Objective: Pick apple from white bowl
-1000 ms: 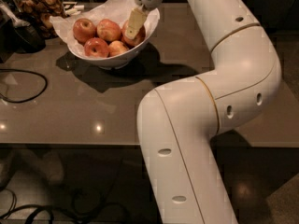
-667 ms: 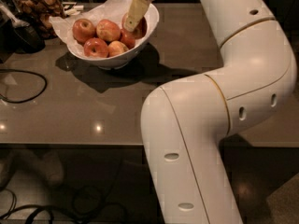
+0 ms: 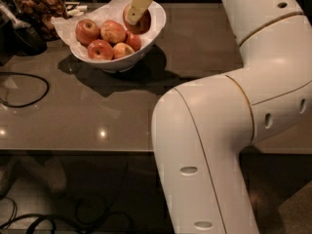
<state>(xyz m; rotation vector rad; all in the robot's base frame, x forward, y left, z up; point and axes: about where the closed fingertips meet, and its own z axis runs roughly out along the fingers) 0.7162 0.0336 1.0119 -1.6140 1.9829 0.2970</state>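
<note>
The white bowl (image 3: 127, 61) stands at the back of the brown table, lined with crinkled white paper (image 3: 108, 9). Several orange-red apples lie in it, such as one at the left (image 3: 87, 30). My gripper (image 3: 136, 22) reaches down into the bowl's right side from the top edge. One cream finger (image 3: 138, 4) shows in front, the other is hidden. It is shut on an apple (image 3: 145, 25), held a little above the other apples near the bowl's right rim.
My big white arm (image 3: 234, 106) fills the right half of the view. A jar of brown snacks (image 3: 36, 4) and a dark object (image 3: 17, 35) stand at the back left. A black cable (image 3: 22, 89) loops on the table. The table's front edge (image 3: 73, 150) runs below.
The gripper has stayed shut on the right-hand apple and risen slightly; that apple now sits higher in the bowl, near the rim. The arm has shifted right.
</note>
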